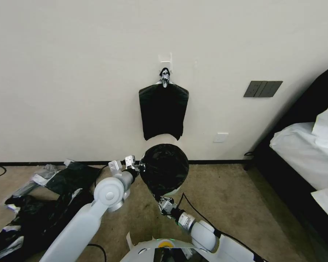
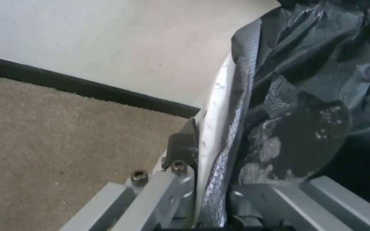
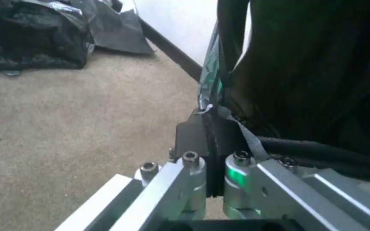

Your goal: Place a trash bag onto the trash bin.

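The white trash bin point(image 1: 173, 191) stands on the carpet by the wall, with the glossy black trash bag point(image 1: 164, 167) spread over its mouth and lining it. My left gripper point(image 1: 140, 166) is at the bin's left rim. In the left wrist view it point(image 2: 213, 150) straddles the white bin wall point(image 2: 213, 102), one finger outside and one inside, shut on the crinkled trash bag point(image 2: 305, 48) edge and rim. My right gripper point(image 1: 161, 201) is at the bin's near side. In the right wrist view it point(image 3: 210, 128) is shut on a fold of the trash bag point(image 3: 305, 64).
A flat black bundle point(image 1: 164, 112) hangs from a wall hook above the bin. A heap of black and grey plastic sheets point(image 1: 43, 211) lies on the carpet to the left. A bed point(image 1: 309, 145) stands at the right. Bare carpet lies around the bin.
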Available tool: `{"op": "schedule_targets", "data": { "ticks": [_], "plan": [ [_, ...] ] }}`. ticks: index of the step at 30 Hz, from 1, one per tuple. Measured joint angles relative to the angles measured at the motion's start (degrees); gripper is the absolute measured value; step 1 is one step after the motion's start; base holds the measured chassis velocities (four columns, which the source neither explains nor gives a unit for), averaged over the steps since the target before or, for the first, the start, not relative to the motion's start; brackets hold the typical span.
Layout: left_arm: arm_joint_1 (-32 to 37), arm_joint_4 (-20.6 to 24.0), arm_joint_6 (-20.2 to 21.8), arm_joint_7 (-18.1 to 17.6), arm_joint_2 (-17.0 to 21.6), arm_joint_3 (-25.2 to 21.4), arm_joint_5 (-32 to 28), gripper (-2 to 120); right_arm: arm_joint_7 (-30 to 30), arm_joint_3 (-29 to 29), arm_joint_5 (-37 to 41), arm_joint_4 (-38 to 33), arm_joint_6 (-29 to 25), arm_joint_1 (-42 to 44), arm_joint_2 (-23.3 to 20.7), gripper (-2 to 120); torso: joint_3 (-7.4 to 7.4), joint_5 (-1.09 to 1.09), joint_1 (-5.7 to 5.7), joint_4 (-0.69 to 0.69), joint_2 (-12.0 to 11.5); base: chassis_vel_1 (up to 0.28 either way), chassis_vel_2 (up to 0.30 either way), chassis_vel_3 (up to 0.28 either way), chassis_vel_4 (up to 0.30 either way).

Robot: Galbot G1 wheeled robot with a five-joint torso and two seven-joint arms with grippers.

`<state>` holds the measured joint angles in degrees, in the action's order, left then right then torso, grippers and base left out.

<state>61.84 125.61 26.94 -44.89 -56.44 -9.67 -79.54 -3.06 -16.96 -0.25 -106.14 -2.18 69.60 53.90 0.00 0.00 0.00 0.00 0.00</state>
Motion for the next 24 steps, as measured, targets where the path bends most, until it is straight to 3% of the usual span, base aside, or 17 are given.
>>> {"op": "schedule_targets", "data": {
  "ticks": [2,5,8,11,16,18,20,23,24],
  "plan": [
    [-0.06,-0.42,0.0,0.15,0.01,0.0,0.43,2,-0.06,0.32,0.0,-0.61,-0.08,0.55,-0.25,2,0.0,-0.01,0.0,0.0,0.0,0.0,0.0,0.0,0.0],
    [-0.66,-2.07,-0.26,0.33,-0.12,0.0,1.07,2,-0.06,1.82,-0.02,-2.93,-0.93,2.97,-1.51,17,0.0,0.0,0.0,0.0,0.0,0.0,0.0,0.0,0.0],
    [-1.12,-3.11,-0.45,0.34,-0.23,0.0,1.28,2,-0.02,2.86,-0.12,-4.31,-1.49,4.59,-2.47,24,0.0,-0.01,0.0,0.0,0.0,0.0,0.0,0.0,0.0],
    [-1.83,-4.56,-0.85,0.37,-0.35,0.01,1.48,2,0.02,5.77,-0.28,-7.35,-3.39,8.69,-4.65,40,0.0,-0.01,0.0,-0.02,0.0,0.0,0.0,0.0,0.0],
    [-2.07,-5.06,-1.28,0.74,-0.34,0.04,2.36,2,-0.1,7.95,-0.41,-10.21,-5.26,11.78,-6.51,52,0.0,0.0,0.0,-0.01,0.0,0.0,0.0,0.0,0.0],
    [-1.66,-5.55,-2.2,1.83,-0.26,0.31,6.04,2,-0.62,9.58,0.5,-14.11,-5.3,13.94,-8.06,61,0.0,0.0,0.0,-0.02,0.0,0.0,0.0,0.0,0.0],
    [-0.56,-5.71,-3.19,2.77,-0.2,0.79,10.46,2,-2.22,10.65,4.49,-19.26,-2.25,15.33,-9.61,73,0.0,-0.01,0.0,0.0,0.0,0.0,0.0,0.0,0.0],
    [0.78,-5.43,-3.59,3.44,-0.17,1.38,13.46,2,-4.23,11.1,9.87,-23.59,2.02,15.21,-10.83,80,0.0,-0.01,0.0,0.0,0.0,0.0,0.0,0.0,0.0],
    [1.37,-5.2,-3.72,3.71,-0.19,1.65,14.71,2,-5.27,11.18,12.68,-25.34,4.0,14.62,-11.24,76,0.0,-0.01,0.0,-0.01,0.0,0.0,0.0,0.0,0.0]
  ]
}}
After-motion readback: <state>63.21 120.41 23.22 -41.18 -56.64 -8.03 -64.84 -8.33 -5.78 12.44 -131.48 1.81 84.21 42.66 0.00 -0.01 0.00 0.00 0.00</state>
